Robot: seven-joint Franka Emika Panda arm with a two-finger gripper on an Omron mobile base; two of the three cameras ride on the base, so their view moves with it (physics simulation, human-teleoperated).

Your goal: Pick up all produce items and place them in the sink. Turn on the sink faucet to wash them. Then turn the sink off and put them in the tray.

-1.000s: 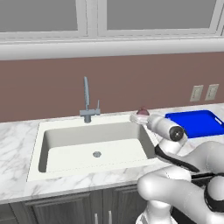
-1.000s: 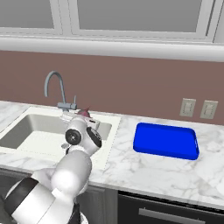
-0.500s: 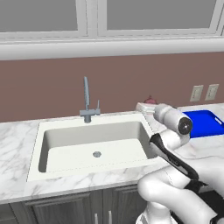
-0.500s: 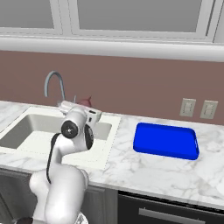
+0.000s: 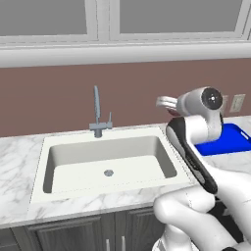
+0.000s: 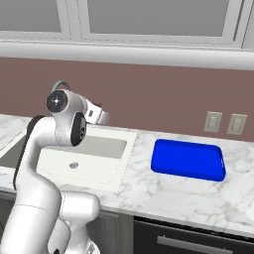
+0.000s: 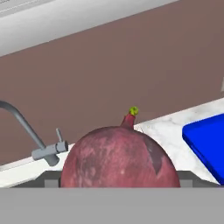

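One maroon produce item (image 7: 119, 159), round, green-tipped stem.

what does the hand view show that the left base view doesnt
Hand view alone: the dark red round produce item close up between the gripper's fingers, with a small stem tipped green.

Left base view alone: the whole off-white sink basin with its round drain, the cabinet doors below, and the robot's arm raised to the basin's right.

Both: the grey sink faucet with its side lever, the marble counter, the brown wall, and part of the blue tray.
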